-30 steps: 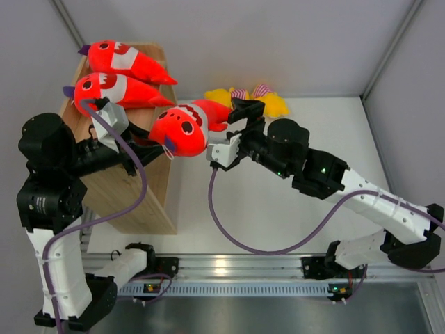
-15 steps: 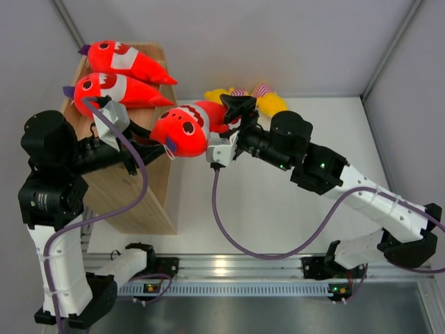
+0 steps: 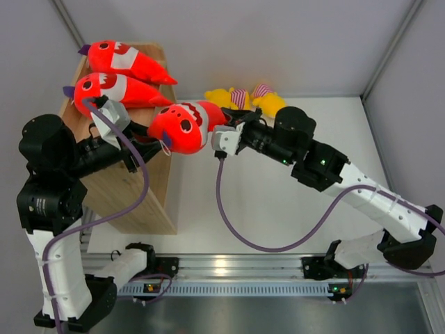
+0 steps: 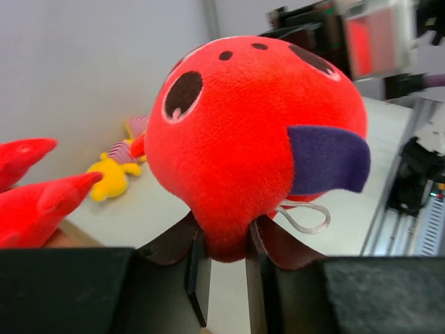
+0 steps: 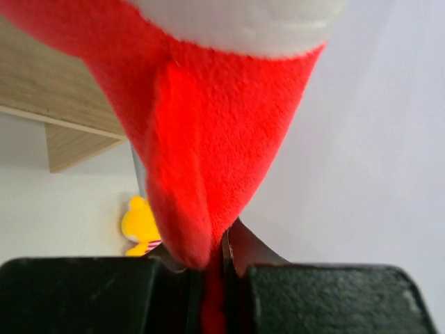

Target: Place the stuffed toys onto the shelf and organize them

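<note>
Two red stuffed sharks (image 3: 125, 61) (image 3: 115, 90) lie on top of the wooden shelf (image 3: 122, 188). A third red shark (image 3: 182, 125) hangs in the air beside the shelf's right edge, held at both ends. My left gripper (image 3: 161, 142) is shut on the plush under its head (image 4: 257, 139), pinched between the fingers (image 4: 224, 254). On its tapering tail (image 5: 208, 160) my right gripper (image 5: 212, 278) (image 3: 231, 125) is shut. Two yellow striped toys (image 3: 221, 97) (image 3: 270, 103) lie on the table behind it.
Grey walls enclose the white table (image 3: 278, 202) at the back and on both sides. An aluminium rail (image 3: 236, 268) carrying the arm bases runs along the near edge. A yellow toy (image 4: 111, 177) and two shark tails (image 4: 35, 202) show in the left wrist view.
My right gripper has moved left onto the shark's tail and closed on it from wide open. The left gripper has kept its hold under the head, and the shark has shifted slightly left.
</note>
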You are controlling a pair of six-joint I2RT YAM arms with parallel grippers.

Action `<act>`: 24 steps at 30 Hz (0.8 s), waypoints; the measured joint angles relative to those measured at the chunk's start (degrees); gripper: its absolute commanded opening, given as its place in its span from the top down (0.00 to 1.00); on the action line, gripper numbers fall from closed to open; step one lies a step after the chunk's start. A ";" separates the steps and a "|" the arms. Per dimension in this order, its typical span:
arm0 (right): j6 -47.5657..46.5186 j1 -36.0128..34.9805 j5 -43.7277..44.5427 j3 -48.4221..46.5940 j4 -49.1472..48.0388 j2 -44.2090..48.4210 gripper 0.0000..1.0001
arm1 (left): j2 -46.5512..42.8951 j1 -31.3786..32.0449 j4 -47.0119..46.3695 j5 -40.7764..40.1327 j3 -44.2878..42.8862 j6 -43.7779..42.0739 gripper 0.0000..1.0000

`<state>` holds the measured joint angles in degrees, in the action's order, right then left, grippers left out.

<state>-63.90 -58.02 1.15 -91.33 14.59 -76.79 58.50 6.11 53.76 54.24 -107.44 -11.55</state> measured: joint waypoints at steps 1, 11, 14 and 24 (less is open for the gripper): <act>1.16 -0.04 0.11 1.01 -0.52 0.90 1.00 | -0.17 0.07 0.09 -2.67 -0.17 0.02 0.71; 1.92 -18.62 22.82 -8.33 -9.44 -9.90 1.00 | -0.24 0.04 -2.89 -39.50 -7.32 -4.76 1.00; -0.02 -22.80 28.13 -14.40 -9.94 -17.53 1.00 | -1.97 -0.11 -3.56 -47.30 -5.97 -7.63 1.00; -1.11 -24.37 36.76 -43.47 -4.33 -33.75 1.00 | -7.10 -0.50 -5.92 -73.50 -3.34 -15.61 0.67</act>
<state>-65.01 -82.39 37.91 -134.80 10.26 -110.54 51.40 5.61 47.83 -19.27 -110.78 -27.16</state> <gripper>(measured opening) 0.048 0.205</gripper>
